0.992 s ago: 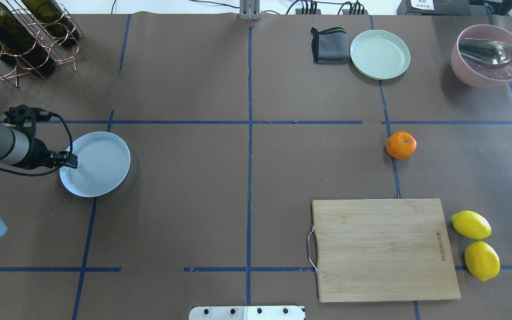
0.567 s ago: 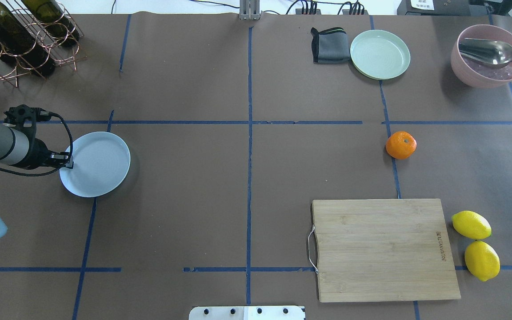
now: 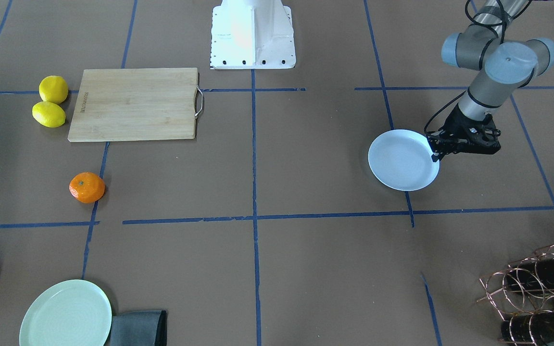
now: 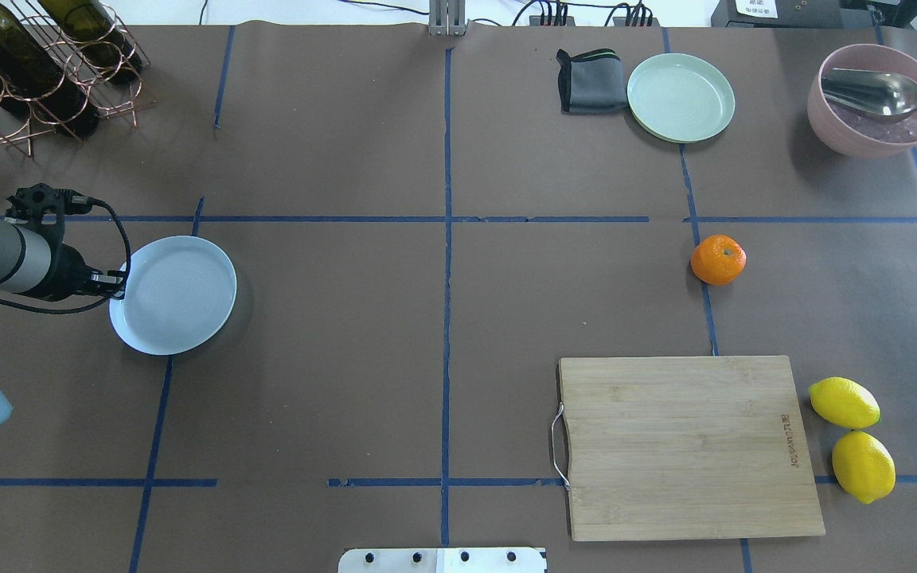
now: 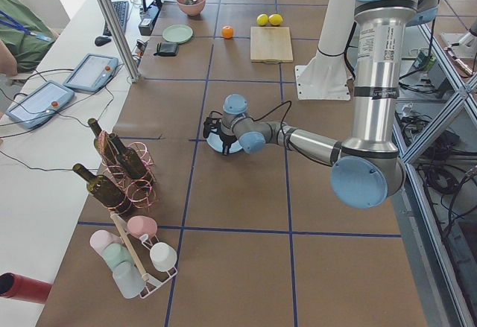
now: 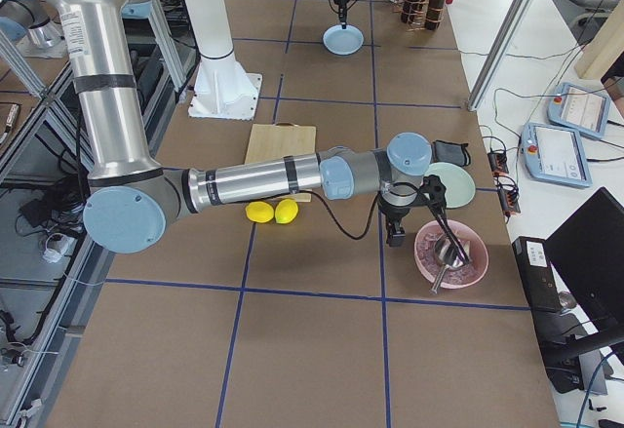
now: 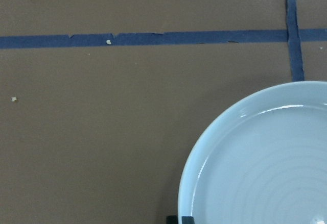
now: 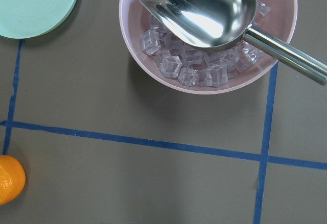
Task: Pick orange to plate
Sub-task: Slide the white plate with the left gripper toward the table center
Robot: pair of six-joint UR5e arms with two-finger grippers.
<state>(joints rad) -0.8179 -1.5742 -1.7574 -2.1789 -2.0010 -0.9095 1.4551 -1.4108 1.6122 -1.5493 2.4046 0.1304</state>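
Observation:
The orange sits on the table right of centre, on a blue tape line; it also shows as the orange and at the lower left edge as the orange. The pale bluish-white plate lies far to the left, also seen as the plate and the plate. My left gripper is shut on the plate's left rim. My right gripper hovers beside the pink bowl, far from the orange; it is open.
A wooden cutting board lies near the front right with two lemons beside it. A green plate, grey cloth and pink bowl with ice and scoop stand at the back right. A wine rack fills the back left.
My left gripper has closed on the plate's rim, and the plate has shifted a little to the right. The orange has not moved.

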